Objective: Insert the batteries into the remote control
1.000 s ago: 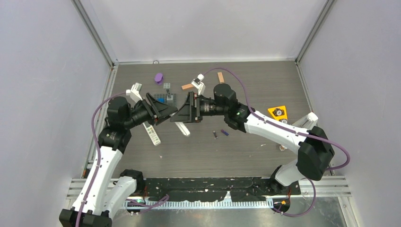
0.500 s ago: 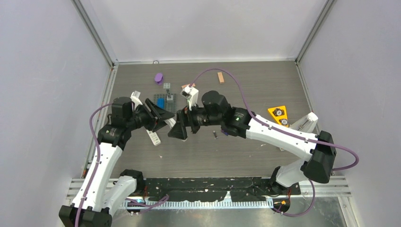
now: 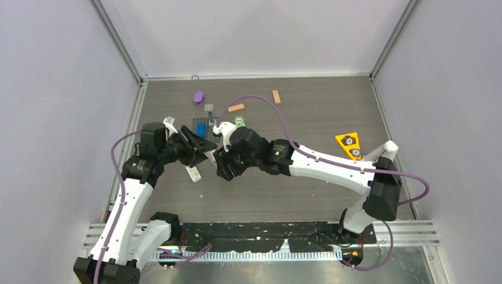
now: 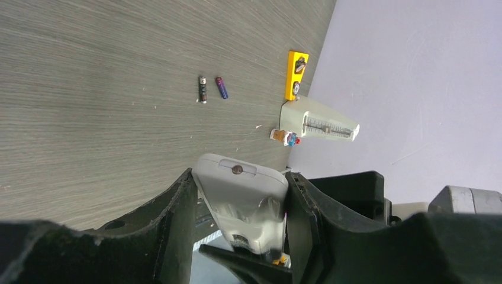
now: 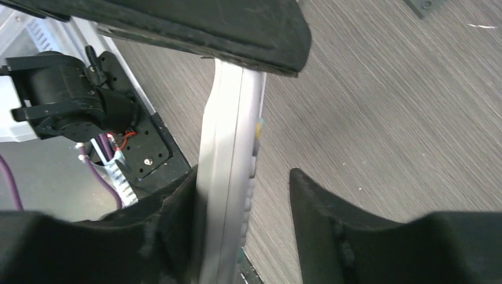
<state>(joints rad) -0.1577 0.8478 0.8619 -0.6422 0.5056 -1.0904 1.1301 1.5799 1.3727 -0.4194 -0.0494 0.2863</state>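
Centrally, above the grey wood-grain counter, the left arm and the right arm are standing tip to tip. The left fingers are clamping the two long sides of a white remote control, whose rounded end is pointing outward past them. The right fingers are standing partly open around the same remote control, one finger resting against its edge and the other standing apart, with counter showing in the gap. A second white remote is lying on the counter just beside the left fingers. Farther off, a white wedge-shaped object and a yellow triangular piece are sitting near the wall. Smallest, a dark battery and a purple battery are lying side by side on the bare counter, close but not touching, well apart from the remote control.
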